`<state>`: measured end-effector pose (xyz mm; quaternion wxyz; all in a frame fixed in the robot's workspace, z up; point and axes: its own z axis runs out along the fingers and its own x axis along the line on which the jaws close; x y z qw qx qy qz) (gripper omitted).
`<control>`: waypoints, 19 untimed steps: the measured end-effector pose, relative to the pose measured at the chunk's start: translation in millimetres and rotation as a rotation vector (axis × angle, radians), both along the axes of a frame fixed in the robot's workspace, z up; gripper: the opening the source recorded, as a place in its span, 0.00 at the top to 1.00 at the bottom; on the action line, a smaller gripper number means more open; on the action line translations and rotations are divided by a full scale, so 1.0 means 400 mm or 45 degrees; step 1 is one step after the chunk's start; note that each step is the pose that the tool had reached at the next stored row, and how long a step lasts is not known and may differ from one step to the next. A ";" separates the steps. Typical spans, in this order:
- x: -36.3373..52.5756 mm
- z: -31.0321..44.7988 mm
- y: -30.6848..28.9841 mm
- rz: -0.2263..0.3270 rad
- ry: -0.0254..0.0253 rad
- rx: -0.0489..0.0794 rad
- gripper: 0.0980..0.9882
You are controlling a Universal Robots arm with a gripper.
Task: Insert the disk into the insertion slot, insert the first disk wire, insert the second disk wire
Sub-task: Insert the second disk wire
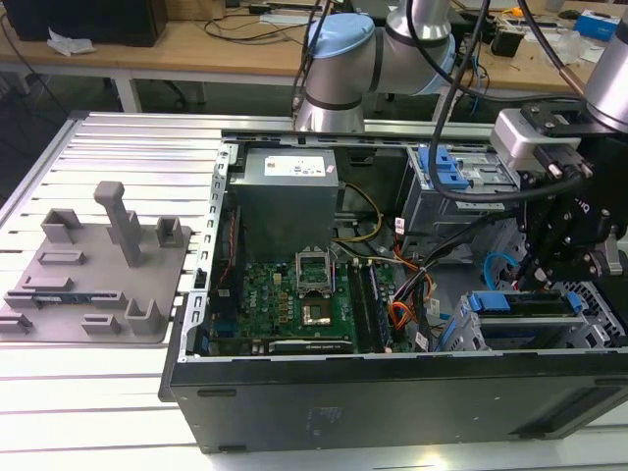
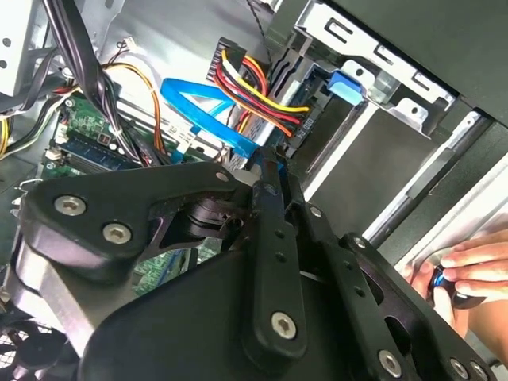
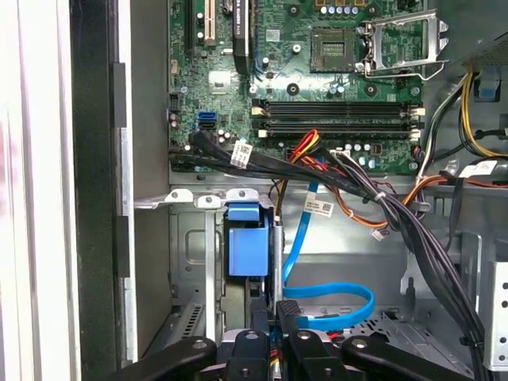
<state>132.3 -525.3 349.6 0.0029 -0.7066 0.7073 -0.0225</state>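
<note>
The disk (image 1: 520,306) sits in the insertion slot (image 1: 601,312) at the case's front, on the exterior view's right, its blue carrier (image 3: 244,248) showing at the open end. A wire with red, yellow and orange strands (image 2: 258,89) ends in a black plug at the disk's edge. A blue flat wire (image 3: 327,295) loops across the case floor to a black connector (image 3: 290,308). My gripper (image 3: 276,343) hangs over the disk's end, its fingers (image 2: 268,171) shut on that connector. Whether the connector is seated in the disk is hidden.
The open computer case (image 1: 294,392) holds a green motherboard (image 1: 294,299) and a grey power supply (image 1: 287,196). A black cable bundle (image 3: 381,202) crosses beside the slot. A person's hand (image 2: 472,266) rests at the case's outer wall. A grey fixture plate (image 1: 93,270) lies outside.
</note>
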 end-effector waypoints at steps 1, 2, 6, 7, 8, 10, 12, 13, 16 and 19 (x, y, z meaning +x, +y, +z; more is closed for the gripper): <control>0.001 0.000 -0.004 0.000 0.0015 0.000 0.93; 0.002 0.000 -0.007 0.000 0.0027 0.000 0.93; 0.005 -0.002 -0.008 0.000 0.0053 0.000 0.93; 0.005 -0.003 -0.008 0.000 0.0057 0.000 0.93; 0.006 -0.003 -0.008 0.000 0.0062 0.000 0.93; 0.006 -0.004 -0.008 0.000 0.0067 0.000 0.93; 0.007 -0.006 -0.008 0.000 0.0074 0.000 0.93; 0.008 -0.007 -0.008 0.000 0.0076 0.000 0.93; 0.008 -0.011 -0.008 0.000 0.0092 0.000 0.93; 0.009 -0.014 -0.008 0.000 0.0104 0.000 0.93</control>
